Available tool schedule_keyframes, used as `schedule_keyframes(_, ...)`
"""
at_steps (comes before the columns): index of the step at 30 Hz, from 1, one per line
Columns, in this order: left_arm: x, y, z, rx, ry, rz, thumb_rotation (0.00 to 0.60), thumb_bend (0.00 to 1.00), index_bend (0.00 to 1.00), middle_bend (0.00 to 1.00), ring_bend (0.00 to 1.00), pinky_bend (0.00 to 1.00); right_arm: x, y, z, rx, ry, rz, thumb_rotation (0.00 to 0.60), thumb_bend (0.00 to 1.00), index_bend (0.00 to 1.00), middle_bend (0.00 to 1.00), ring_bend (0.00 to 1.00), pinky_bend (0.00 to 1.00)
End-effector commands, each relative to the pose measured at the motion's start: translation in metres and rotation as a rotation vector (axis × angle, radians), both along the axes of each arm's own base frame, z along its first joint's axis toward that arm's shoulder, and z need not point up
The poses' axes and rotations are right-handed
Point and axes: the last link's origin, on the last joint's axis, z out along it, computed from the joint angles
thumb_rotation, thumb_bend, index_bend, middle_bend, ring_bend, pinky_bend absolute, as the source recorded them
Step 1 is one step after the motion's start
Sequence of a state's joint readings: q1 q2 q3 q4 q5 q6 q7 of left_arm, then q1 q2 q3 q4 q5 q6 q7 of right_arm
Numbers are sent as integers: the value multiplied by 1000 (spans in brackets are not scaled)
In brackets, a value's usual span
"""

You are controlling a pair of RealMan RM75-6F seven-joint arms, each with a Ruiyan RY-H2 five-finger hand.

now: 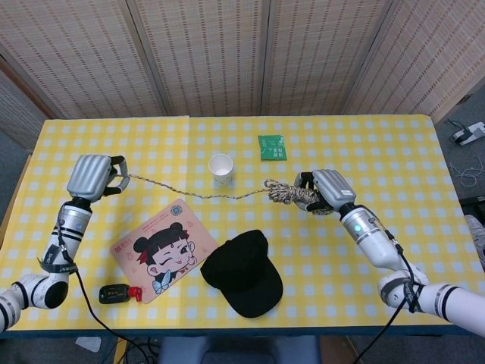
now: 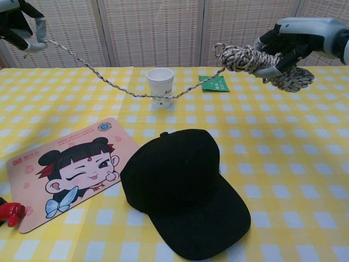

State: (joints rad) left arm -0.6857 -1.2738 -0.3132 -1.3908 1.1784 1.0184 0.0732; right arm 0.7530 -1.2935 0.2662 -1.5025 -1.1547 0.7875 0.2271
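My right hand grips a coiled bundle of braided rope, raised above the table at the right. From the bundle a loose strand sags across in front of the white paper cup. The strand's far end is pinched in my left hand, lifted high at the left over the yellow checked table.
A black cap lies at the front centre. Left of it is a cartoon-girl mat, with a small black and red device by its corner. A green packet lies to the right of the cup.
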Motion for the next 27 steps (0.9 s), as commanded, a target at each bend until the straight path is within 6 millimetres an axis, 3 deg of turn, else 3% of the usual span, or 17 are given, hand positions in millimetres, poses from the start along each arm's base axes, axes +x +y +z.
schedule_keyframes(1,2,-11,17,25,-37,-40,600,454,814,1000,1000,820,14,2,-6,-4,-64,2,600,696,764,622,555,658)
schedule_keyframes(14,35,-31,59,76,-164,-208,600,455,814,1000,1000,831,75,-1,-42,-96,-181,62,600,703,767,622,560,658)
schedule_keyframes(27,93,-42,61,-43,-357,-323,600,454,814,1000,1000,832,121,-11,-80,-195,-212,88,600,701,771,622,561,658)
